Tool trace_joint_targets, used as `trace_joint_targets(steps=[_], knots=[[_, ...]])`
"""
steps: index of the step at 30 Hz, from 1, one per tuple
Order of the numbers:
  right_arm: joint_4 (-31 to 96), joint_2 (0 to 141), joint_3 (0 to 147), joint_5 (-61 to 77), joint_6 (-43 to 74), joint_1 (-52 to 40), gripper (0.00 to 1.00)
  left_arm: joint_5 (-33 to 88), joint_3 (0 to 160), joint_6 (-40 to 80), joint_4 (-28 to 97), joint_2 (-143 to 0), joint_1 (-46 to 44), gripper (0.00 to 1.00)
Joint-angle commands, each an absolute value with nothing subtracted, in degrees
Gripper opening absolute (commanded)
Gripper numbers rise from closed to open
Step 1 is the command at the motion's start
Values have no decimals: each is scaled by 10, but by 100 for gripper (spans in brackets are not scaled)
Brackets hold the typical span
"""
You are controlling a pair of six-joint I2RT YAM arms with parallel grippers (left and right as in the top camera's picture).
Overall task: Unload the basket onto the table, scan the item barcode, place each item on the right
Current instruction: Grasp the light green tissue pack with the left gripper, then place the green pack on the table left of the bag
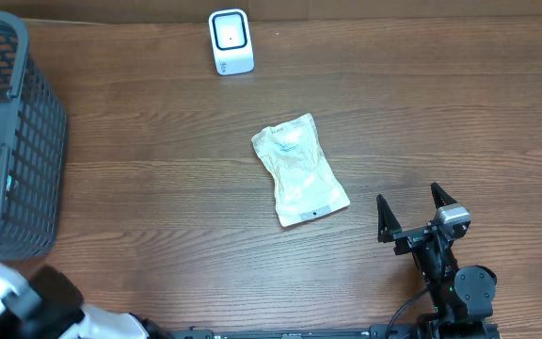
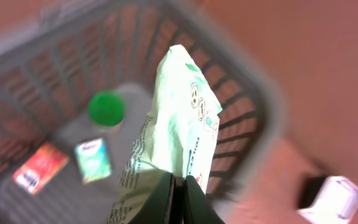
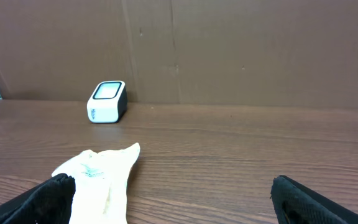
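Item: one pale green packet, pinched at its near end by the left gripper, whose fingers are pressed together on it. Its long axis runs away from them, above the basket. We note the scanner standing well apart from the basket, with bare table between. The right gripper, spread and empty, sits nearer a white pouch lying mid-table.

We see a grey basket on the wooden table, holding a green-capped bottle, a red packet and a small green box.
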State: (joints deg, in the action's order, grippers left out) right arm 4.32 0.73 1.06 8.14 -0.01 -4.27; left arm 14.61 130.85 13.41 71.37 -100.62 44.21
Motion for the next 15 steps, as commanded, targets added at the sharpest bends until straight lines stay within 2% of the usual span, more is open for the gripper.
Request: trace_joint_targets(steps=[1, 7, 11, 15], knots=[[40, 2, 4, 82, 2, -45, 100, 220, 1329, 150, 722, -953, 425, 4], [40, 2, 4, 82, 2, -45, 100, 253, 1329, 149, 793, -909, 342, 4], [40, 2, 4, 82, 2, -45, 100, 250, 1313, 133, 839, -915, 246, 4], [40, 2, 4, 82, 2, -45, 100, 250, 1245, 138, 834, -919, 156, 4]])
